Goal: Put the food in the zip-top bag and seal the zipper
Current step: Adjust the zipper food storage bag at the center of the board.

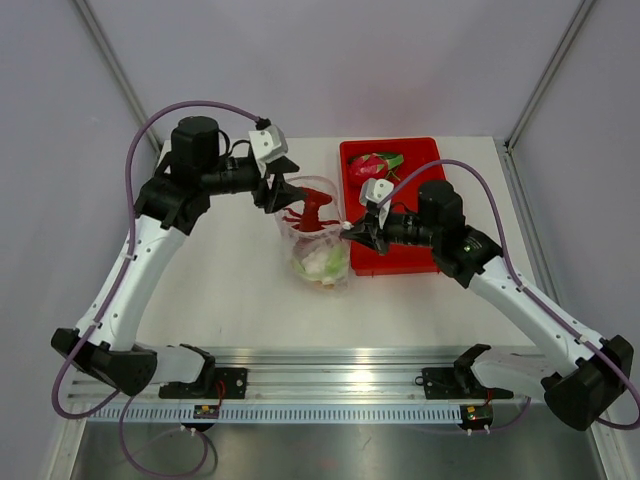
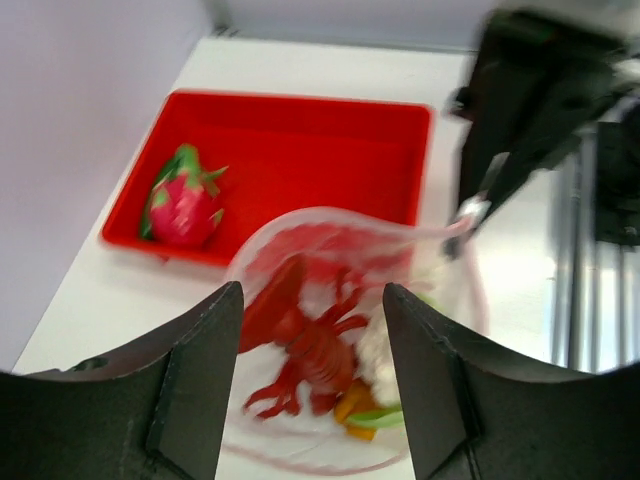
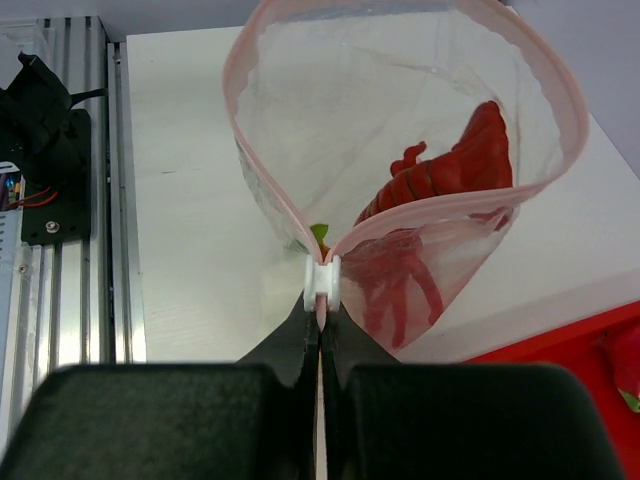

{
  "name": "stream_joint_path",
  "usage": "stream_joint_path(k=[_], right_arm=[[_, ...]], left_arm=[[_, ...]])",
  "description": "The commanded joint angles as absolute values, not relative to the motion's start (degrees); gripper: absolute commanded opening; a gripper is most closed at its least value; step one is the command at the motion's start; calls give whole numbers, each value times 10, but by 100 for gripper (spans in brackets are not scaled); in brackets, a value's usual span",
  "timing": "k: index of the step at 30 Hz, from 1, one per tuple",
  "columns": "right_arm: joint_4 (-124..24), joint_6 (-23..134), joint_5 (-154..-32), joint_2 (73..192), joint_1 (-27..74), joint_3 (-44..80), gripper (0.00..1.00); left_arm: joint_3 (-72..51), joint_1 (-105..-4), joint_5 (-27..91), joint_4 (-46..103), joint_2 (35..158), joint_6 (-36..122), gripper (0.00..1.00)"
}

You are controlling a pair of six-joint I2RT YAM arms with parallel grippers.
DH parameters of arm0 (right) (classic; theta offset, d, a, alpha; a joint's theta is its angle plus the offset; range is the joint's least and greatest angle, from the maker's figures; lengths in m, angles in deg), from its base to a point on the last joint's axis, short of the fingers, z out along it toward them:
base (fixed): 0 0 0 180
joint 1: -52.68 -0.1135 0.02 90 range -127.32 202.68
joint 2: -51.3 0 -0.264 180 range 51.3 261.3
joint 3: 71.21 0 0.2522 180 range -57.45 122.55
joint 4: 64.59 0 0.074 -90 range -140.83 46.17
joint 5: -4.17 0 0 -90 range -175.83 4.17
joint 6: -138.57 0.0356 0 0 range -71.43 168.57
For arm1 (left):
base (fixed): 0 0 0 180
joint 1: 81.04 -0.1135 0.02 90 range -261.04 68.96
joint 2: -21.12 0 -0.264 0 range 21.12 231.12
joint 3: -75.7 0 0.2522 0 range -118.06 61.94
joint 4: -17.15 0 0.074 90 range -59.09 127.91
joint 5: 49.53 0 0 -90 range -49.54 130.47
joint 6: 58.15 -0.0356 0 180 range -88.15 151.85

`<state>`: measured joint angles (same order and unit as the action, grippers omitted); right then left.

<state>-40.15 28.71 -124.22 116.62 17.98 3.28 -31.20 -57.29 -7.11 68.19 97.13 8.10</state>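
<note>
The clear zip-top bag (image 1: 318,240) stands mid-table with its mouth wide open. Inside lies the food: a red crayfish-like piece (image 2: 315,350), a white lumpy piece (image 2: 380,350), an orange bit (image 2: 355,405) and some green (image 2: 385,415). My right gripper (image 3: 322,315) is shut on the end of the pink zipper (image 3: 430,208), just behind its white slider (image 3: 322,280). My left gripper (image 2: 312,295) hangs open over the bag's left rim, the food showing between its fingers, which touch nothing. In the top view it is the left gripper (image 1: 278,192) at the bag's far-left edge and the right gripper (image 1: 347,228) at its right edge.
A red tray (image 1: 415,160) sits right of the bag, behind my right gripper, with a pink dragon fruit (image 1: 372,165) in its far corner. An aluminium rail (image 1: 320,385) runs along the near table edge. Frame posts rise at both back corners.
</note>
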Motion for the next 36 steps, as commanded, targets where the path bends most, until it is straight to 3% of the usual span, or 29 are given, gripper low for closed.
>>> stream_joint_path(k=[1, 2, 4, 6, 21, 22, 26, 27, 30, 36], right_arm=[[-412, 278, -1211, 1138, 182, 24, 0], [-412, 278, -1211, 1134, 183, 23, 0], [-410, 276, -1211, 1134, 182, 22, 0], [-407, 273, -1211, 1136, 183, 23, 0], [-398, 262, -1208, 1137, 182, 21, 0], [-400, 262, -1206, 1139, 183, 19, 0], [-429, 261, -1191, 1149, 182, 7, 0], [-436, 261, -1185, 1152, 182, 6, 0], [-460, 260, -1164, 1172, 183, 5, 0], [-549, 266, -1154, 1221, 192, 26, 0]], left_arm=[[-283, -597, 48, 606, 936, 169, 61], [-282, -597, 90, 603, 935, 179, 62], [-288, -598, 127, 602, 942, 195, 73], [-298, -598, 139, 612, 962, 197, 76], [-316, -596, 51, 705, 1034, 129, 74], [-314, -596, 52, 705, 1035, 129, 72], [-311, -596, 45, 744, 1044, 116, 47], [-310, -597, 44, 747, 1043, 115, 31], [-302, -598, 62, 754, 1034, 113, 0], [-289, -633, 122, 737, 998, 143, 0]])
